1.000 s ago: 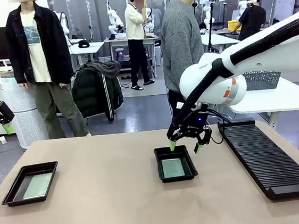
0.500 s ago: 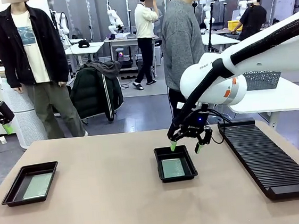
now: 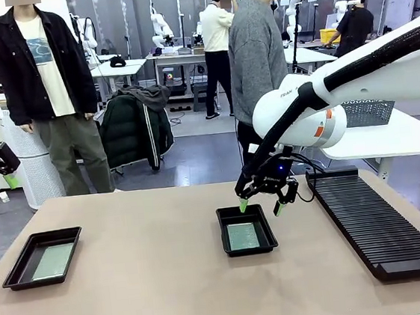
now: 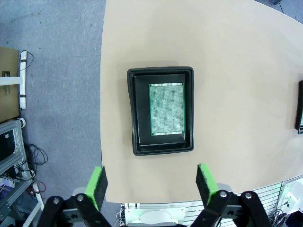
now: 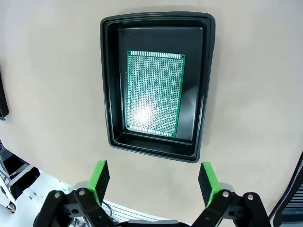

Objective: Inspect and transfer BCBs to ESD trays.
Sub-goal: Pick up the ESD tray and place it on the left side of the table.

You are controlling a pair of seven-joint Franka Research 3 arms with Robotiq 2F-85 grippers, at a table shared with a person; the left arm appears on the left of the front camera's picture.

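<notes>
A long black slotted rack [image 3: 378, 219] is lying along the table's [image 3: 148, 284] right edge, nearest the robot's side, while two black ESD trays are sitting farther in, each carrying one green BCB flat on its floor. The left tray [image 3: 42, 257] is resting close to the table's left edge with its board [image 3: 53, 260] lying level inside; in the left wrist view the same tray [image 4: 161, 110] is sitting just in from the table's edge, its board [image 4: 166, 109] centred and untouched. The left gripper [image 4: 151, 182] is hanging high above that tray with its green-padded fingers spread wide and nothing between them. The middle tray [image 3: 246, 229] is standing near the centre of the table, well apart from the rack, its board [image 3: 242, 236] lying flat; from the right wrist camera the tray [image 5: 156, 85] and board [image 5: 154, 93] are showing a bright glare spot. The right gripper [image 3: 260, 202] is hovering well above the far rim of that tray, jaws wide apart and empty, apparently clear of the rim. Beyond the table's far edge, a person in a grey sweater [image 3: 254, 55] is standing.
</notes>
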